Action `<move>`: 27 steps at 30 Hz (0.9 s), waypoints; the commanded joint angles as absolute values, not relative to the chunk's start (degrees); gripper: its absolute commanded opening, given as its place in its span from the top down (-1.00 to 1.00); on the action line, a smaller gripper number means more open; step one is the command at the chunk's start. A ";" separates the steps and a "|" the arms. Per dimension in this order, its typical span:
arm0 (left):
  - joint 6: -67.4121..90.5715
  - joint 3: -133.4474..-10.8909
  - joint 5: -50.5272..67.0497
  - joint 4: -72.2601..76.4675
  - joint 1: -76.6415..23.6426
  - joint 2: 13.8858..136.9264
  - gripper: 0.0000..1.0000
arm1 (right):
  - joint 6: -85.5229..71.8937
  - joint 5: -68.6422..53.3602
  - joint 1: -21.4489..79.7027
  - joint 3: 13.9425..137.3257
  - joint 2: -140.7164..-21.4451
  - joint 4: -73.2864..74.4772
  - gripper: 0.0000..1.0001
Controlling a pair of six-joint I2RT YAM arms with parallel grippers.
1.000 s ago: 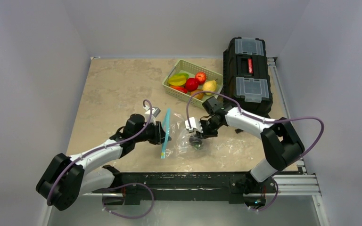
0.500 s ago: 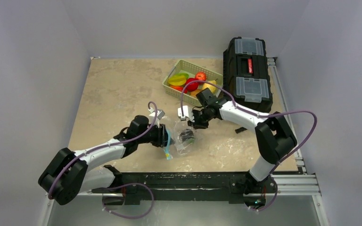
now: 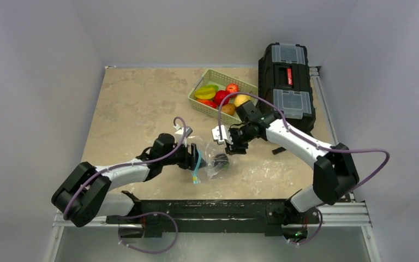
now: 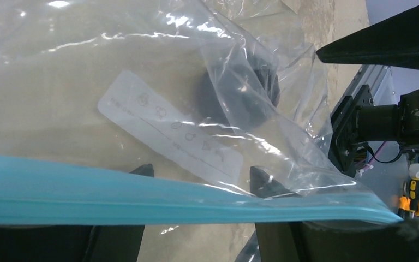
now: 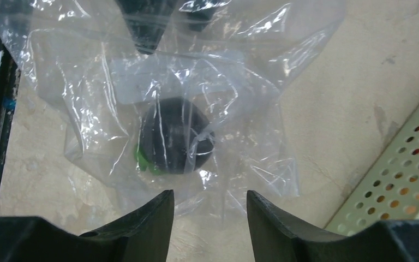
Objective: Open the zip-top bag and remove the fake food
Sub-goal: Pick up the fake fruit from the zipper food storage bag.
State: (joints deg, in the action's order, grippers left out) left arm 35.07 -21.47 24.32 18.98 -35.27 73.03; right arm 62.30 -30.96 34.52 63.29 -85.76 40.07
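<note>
Your bag [image 3: 210, 164] lies on the table [image 3: 131, 109] with one dark purple fruit [image 5: 174, 136] inside. Your left hand [image 4: 199, 172] is open at the bag's blue zip edge. Your right hand [image 5: 208, 203] hangs open just above the bag, gripping nothing. Beyond the bag, the basket [image 3: 195, 100] holds other fruits [image 3: 221, 97].

One zip-top bag [image 3: 210, 164], one dark purple fake food [image 5: 174, 143] inside; one green basket [image 3: 218, 73] at the bench's [image 3: 136, 109] far edge, seemingly six pieces [image 3: 222, 97]; one black toolbox [image 3: 286, 82].
</note>
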 commanded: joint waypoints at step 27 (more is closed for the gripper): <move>42.20 -22.66 31.96 41.34 -38.06 88.53 -0.57 | 58.72 -34.63 41.22 63.68 -96.77 39.49 0.97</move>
State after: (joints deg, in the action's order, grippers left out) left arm 41.47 -20.88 32.99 38.22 -37.43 88.05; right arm 60.01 -28.58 40.60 60.93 -97.23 40.03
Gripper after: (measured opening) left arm 0.775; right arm 0.036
